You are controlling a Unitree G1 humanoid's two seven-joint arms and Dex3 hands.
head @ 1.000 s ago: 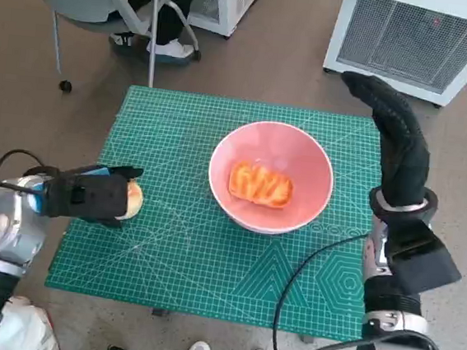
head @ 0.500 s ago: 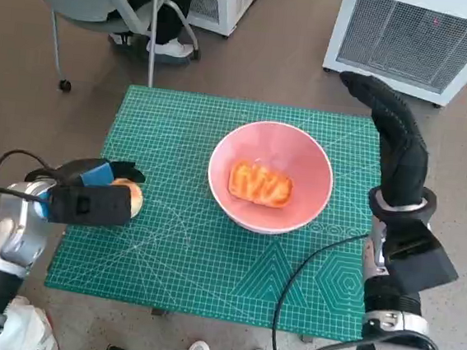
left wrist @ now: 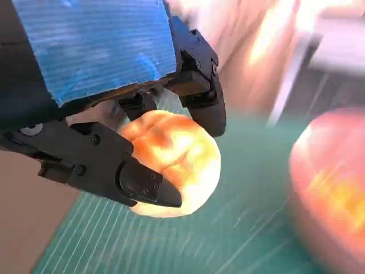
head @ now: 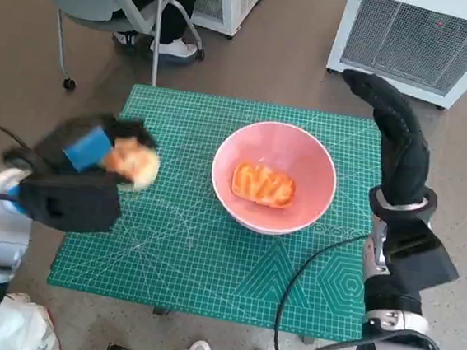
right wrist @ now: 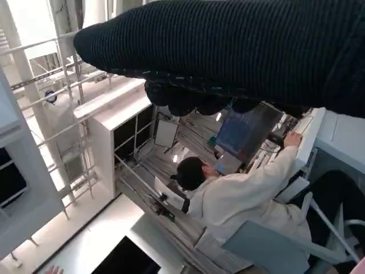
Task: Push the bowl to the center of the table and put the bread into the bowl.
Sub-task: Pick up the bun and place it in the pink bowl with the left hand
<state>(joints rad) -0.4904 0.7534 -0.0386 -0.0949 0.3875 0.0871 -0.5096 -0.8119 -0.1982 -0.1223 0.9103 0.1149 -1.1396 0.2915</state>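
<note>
A pink bowl [head: 279, 150] stands near the middle of the green mat [head: 209, 255], with an orange-striped piece of bread [head: 263, 184] lying inside it. My left hand [head: 95, 149] grips a round golden bread roll [head: 133, 164], lifted above the mat's left side; the head view is blurred there. In the left wrist view the black fingers [left wrist: 149, 188] wrap the bread roll [left wrist: 174, 162], and the bowl [left wrist: 331, 194] shows as a pink blur beyond. My right hand [head: 391, 128] is raised at the table's right edge, fingers extended, holding nothing.
A chair with a seated person's legs [head: 161, 19] stands beyond the table's far left corner. A white grilled unit [head: 428, 41] sits on the floor at the far right. A black cable [head: 303, 273] crosses the mat's near right. A person [right wrist: 239, 194] sits in the right wrist view.
My left hand has risen off the mat with the bread roll and moved up and toward the bowl. The right hand and the bowl have stayed put.
</note>
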